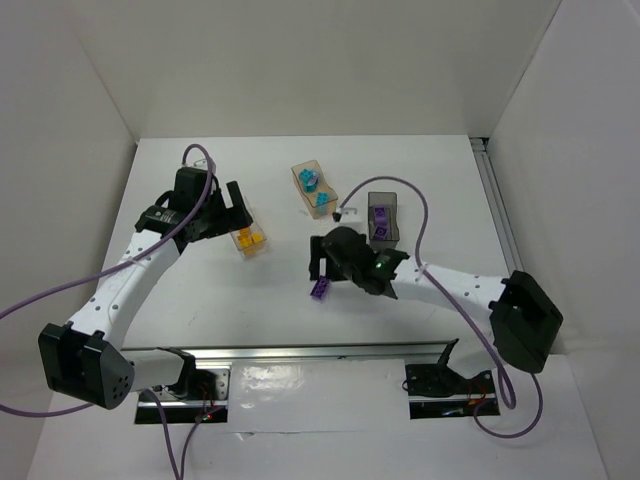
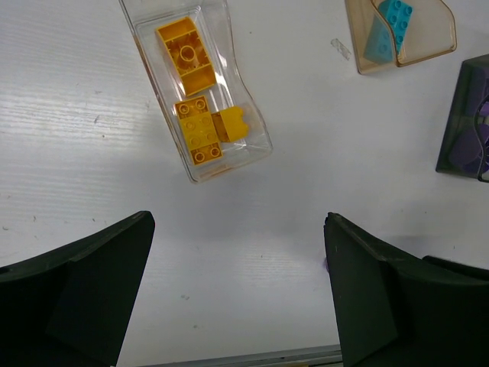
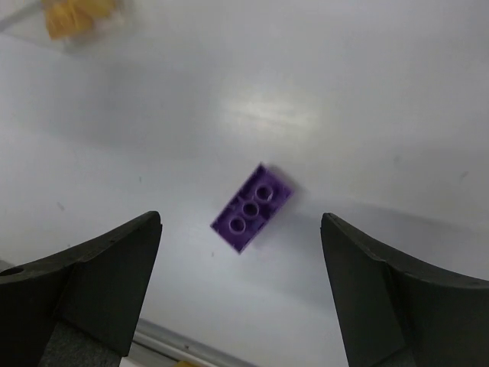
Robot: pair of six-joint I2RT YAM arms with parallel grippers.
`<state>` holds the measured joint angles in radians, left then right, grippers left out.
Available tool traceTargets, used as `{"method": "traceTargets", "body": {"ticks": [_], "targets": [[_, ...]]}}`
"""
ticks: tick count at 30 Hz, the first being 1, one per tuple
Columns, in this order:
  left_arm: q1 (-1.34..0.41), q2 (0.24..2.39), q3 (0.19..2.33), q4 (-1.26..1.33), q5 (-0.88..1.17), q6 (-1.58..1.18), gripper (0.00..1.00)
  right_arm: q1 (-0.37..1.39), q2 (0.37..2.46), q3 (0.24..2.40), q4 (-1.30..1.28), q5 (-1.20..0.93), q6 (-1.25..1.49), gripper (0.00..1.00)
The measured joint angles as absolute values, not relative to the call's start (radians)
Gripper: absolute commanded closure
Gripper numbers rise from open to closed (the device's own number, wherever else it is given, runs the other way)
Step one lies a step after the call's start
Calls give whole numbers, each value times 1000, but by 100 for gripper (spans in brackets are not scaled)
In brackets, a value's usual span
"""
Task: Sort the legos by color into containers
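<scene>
A purple brick [image 3: 253, 207] lies upside down on the table, between and just ahead of my right gripper's open fingers [image 3: 241, 283]; it also shows in the top view [image 1: 321, 290]. My right gripper [image 1: 322, 268] hovers over it. The clear bin [image 2: 200, 84] holds three yellow-orange bricks [image 2: 198, 130]; it also shows in the top view [image 1: 248, 238]. The peach bin [image 1: 312, 189] holds teal bricks [image 2: 388, 24]. The dark grey bin [image 1: 383, 219] holds purple bricks [image 1: 378, 219]. My left gripper [image 2: 238, 294] is open and empty, just left of the clear bin in the top view [image 1: 228, 213].
A metal rail [image 1: 320, 352] runs along the table's near edge. White walls enclose the table on three sides. A small clear scrap [image 2: 341, 49] lies on the table beside the peach bin.
</scene>
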<state>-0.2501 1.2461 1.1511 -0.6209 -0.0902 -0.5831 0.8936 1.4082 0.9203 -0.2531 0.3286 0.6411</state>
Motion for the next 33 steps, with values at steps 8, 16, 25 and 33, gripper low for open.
{"method": "traceTargets", "body": {"ticks": [8, 16, 25, 33], "targets": [[-264, 1246, 1152, -620, -88, -583, 0, 1024, 1550, 835, -223, 295, 887, 6], [-277, 1246, 1152, -620, -79, -583, 0, 1047, 1662, 881, -173, 363, 971, 7], [-278, 1246, 1152, -620, -88, -583, 0, 1066, 1789, 1031, -263, 500, 984, 43], [-278, 1246, 1152, -620, -89, -583, 0, 1079, 1774, 1053, -360, 596, 989, 65]]}}
